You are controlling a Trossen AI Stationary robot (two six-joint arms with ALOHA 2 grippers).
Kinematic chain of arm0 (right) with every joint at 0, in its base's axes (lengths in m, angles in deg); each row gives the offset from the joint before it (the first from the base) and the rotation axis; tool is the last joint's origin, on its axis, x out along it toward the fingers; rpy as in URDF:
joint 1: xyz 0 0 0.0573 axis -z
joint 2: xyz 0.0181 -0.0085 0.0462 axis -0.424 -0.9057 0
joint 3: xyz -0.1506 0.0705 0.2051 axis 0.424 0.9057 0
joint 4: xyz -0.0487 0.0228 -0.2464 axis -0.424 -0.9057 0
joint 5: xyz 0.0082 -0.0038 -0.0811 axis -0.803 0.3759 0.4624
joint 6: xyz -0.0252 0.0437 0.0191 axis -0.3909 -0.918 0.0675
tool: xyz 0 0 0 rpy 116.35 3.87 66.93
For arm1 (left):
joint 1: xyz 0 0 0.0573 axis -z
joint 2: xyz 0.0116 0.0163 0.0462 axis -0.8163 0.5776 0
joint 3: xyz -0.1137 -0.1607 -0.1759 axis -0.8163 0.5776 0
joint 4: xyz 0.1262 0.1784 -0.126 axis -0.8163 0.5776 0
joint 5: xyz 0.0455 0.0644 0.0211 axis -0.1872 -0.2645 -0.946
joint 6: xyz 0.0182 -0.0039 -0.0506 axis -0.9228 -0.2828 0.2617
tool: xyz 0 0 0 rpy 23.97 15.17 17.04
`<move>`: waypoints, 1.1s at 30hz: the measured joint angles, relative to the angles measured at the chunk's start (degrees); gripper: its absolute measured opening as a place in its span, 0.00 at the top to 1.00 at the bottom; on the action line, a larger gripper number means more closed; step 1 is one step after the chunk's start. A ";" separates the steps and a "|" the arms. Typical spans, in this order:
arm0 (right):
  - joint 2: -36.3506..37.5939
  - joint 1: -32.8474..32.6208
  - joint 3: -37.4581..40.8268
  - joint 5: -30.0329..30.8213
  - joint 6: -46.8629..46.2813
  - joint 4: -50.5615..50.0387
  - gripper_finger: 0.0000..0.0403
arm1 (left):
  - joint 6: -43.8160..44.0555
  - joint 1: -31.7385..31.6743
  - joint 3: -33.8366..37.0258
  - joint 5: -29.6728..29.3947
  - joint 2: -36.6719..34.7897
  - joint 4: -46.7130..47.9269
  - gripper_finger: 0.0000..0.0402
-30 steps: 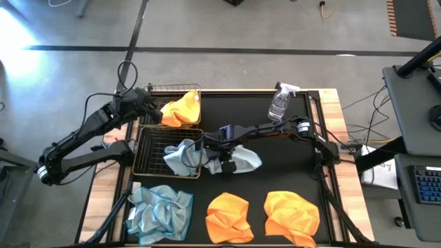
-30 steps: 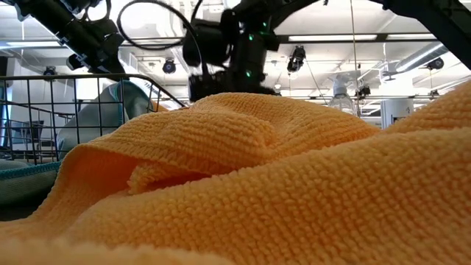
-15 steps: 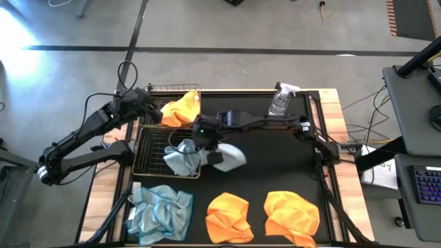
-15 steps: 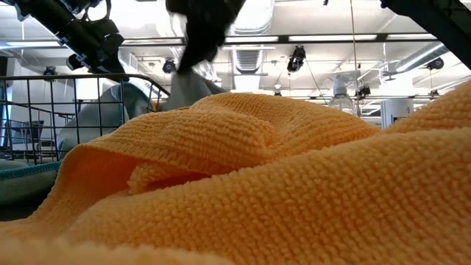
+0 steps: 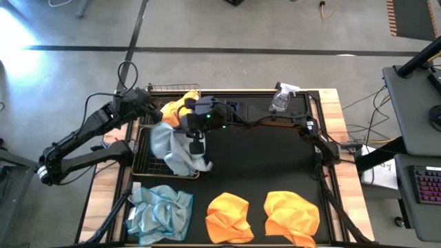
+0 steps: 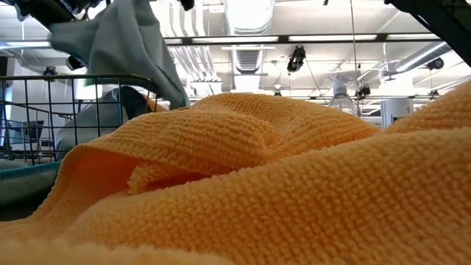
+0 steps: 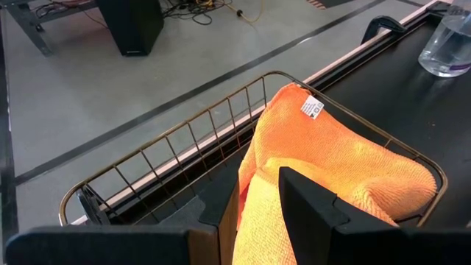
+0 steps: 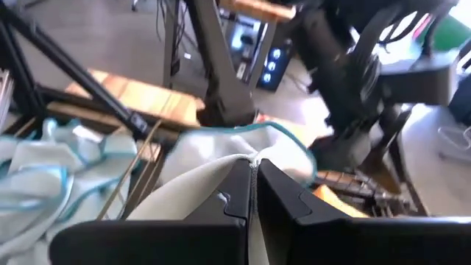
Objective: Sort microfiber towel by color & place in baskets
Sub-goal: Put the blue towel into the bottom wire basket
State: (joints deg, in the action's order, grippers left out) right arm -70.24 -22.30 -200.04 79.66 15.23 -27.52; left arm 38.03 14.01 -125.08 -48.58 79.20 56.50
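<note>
Nearest the low camera lies a bright orange microfiber towel (image 6: 294, 191), its nubby looped pile filling the view in soft rounded folds. From above, two such crumpled orange towels (image 5: 228, 217) (image 5: 292, 217) sit along the near edge of the black table (image 5: 275, 165), with a rumpled pale blue-grey towel (image 5: 160, 212) beside them at the left.

Farther in, the right gripper (image 5: 196, 141) has its fingers (image 8: 287, 199) pressed together, pinching a pale blue-grey towel (image 5: 172, 148) by a fold away from its teal hem. The cloth hangs limp below the fingertips in long draped folds, over the nearer basket (image 5: 148, 165), a shallow rectangular tray of thin bronze wire mesh. Whether the hanging cloth touches the basket cannot be told.

Beyond that, the left gripper (image 7: 257, 199) holds its two dark, flat-sided fingers slightly spread, with a fold of an orange towel (image 7: 331, 158) lying between them; whether the pads press it cannot be told. That towel, fleecy with a small white label, lies heaped in the farther wire basket (image 7: 176, 154), whose rounded rim curves ahead of the fingertips.

A clear plastic spray bottle (image 5: 281, 102) stands at the far edge, well off from both grippers.
</note>
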 joint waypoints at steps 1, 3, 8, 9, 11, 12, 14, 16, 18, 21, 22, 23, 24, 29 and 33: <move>-0.02 0.00 0.00 0.00 0.00 1.18 0.98 | 0.00 0.00 0.00 0.00 0.00 0.02 0.79; -0.02 0.00 0.00 0.00 0.00 3.51 0.97 | 0.00 0.00 0.00 0.00 0.00 0.04 0.79; -0.07 0.00 0.00 0.00 -0.02 13.54 0.97 | 0.01 0.00 0.00 -0.01 0.00 0.09 0.79; -0.07 0.00 0.00 0.00 0.00 15.40 0.97 | 0.02 0.00 0.00 -0.02 0.00 0.11 0.79; -0.07 0.00 0.00 0.00 -0.02 18.54 0.97 | 0.02 0.00 0.00 -0.02 0.00 0.11 0.79; -0.07 0.00 0.00 0.00 -0.02 19.36 0.97 | 0.02 0.00 0.00 0.00 0.00 0.11 0.79; -0.07 0.00 0.00 -0.03 -0.43 19.92 0.97 | 0.02 0.00 0.00 -0.02 0.00 0.11 0.79; -0.09 0.00 0.00 -0.11 -2.11 19.66 0.97 | 0.02 0.00 0.00 -0.02 0.00 0.11 0.79; -0.09 0.00 0.00 -0.49 -3.79 18.43 0.97 | 0.02 0.00 0.00 -0.02 0.00 0.11 0.79; -0.39 -0.01 0.00 -0.61 -6.08 14.56 0.97 | 0.02 0.00 0.00 -0.02 0.00 0.11 0.79; -0.44 -0.02 0.00 -0.66 -6.58 12.44 0.97 | 0.02 0.00 0.00 -0.02 0.00 0.11 0.79; -0.53 -0.02 0.04 -0.68 -7.04 10.08 0.97 | 0.02 0.00 0.00 -0.02 0.00 0.09 0.79; -0.58 -0.02 0.13 -0.68 -7.53 7.78 0.97 | 0.02 0.00 0.00 -0.02 0.00 0.11 0.79; -1.56 -0.02 0.44 -0.70 -7.54 -2.20 0.97 | 0.02 0.00 0.00 -0.02 0.00 0.11 0.79; -3.04 -0.02 0.50 -2.03 -7.54 -7.48 0.97 | 0.08 0.00 0.35 -0.02 0.00 0.03 0.79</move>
State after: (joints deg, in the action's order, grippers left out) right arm -73.28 -22.32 -199.54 77.62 7.69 -35.00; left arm 38.11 14.01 -124.73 -48.60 79.20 56.53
